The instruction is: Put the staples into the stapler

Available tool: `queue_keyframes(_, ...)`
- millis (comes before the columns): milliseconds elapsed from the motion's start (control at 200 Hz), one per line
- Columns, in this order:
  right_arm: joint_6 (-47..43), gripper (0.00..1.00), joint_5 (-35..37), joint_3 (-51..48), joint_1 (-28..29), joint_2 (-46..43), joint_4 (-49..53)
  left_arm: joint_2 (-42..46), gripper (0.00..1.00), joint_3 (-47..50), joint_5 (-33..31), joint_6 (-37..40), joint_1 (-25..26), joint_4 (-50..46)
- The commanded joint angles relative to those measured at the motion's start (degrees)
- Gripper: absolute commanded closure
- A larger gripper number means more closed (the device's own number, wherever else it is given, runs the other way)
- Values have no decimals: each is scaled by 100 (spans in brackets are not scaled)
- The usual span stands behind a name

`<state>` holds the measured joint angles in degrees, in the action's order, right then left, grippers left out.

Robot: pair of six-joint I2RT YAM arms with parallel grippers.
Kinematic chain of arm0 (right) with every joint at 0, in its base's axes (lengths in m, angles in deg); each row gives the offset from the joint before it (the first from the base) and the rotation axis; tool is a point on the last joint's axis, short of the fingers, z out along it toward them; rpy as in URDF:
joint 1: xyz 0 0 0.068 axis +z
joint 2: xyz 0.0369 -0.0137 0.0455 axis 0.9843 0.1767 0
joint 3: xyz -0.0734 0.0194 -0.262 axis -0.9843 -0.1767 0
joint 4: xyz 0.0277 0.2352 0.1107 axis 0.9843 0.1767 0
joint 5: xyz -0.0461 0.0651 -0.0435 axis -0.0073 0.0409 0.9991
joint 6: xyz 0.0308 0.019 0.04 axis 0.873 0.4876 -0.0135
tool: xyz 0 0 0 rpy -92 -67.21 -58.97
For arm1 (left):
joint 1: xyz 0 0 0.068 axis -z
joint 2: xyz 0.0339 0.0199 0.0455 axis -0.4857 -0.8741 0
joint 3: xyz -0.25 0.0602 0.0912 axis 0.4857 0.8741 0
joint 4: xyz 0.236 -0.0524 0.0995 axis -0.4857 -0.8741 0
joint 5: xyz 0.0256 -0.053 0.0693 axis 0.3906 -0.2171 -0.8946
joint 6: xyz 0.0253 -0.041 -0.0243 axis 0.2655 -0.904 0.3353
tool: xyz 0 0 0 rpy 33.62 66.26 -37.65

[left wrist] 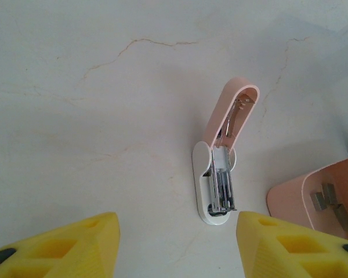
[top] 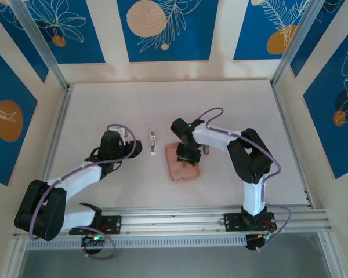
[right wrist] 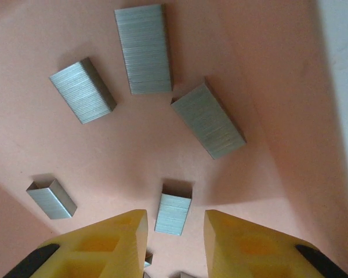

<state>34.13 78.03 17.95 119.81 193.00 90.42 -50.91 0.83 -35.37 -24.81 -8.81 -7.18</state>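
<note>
Up close, the right wrist view showed what the top view only partly caught: the staples [right wrist: 144, 49], grey strips scattered across the salmon tray [right wrist: 278, 87]. One short strip [right wrist: 173, 209] lay in the gap of the right gripper [right wrist: 175, 223], its jaws narrowly apart and clear of it. The left gripper [left wrist: 177, 225] gaped wide, with the stapler [left wrist: 217, 185] flipped open at its one o'clock. The stapler rested on the pale table [top: 162, 104], at nine o'clock from the tray. Blue leaf-printed panels [top: 168, 29] walled the room.
</note>
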Motion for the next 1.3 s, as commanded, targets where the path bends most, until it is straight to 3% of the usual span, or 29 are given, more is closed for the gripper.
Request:
queue_keyframes(0, 124, 69, -89, 103, -39, 49, -4, -52, 45, 39, 144, 67, -73, 118)
queue_keyframes(405, 46, 75, -52, 189, -39, 348, 36, -85, 45, 37, 213, 59, -71, 135)
queue_keyframes(710, -284, 85, 247, 440, 35, 585, 331, -34, 45, 19, 303, 102, -73, 129)
queue_keyframes(1060, -1463, 84, 998, 213, 83, -982, -572, -33, 46, -567, 787, 225, -23, -42)
queue_keyframes(1296, -2394, 84, 651, -859, -677, -2032, -1610, -279, 45, -1042, 614, 312, 415, -239)
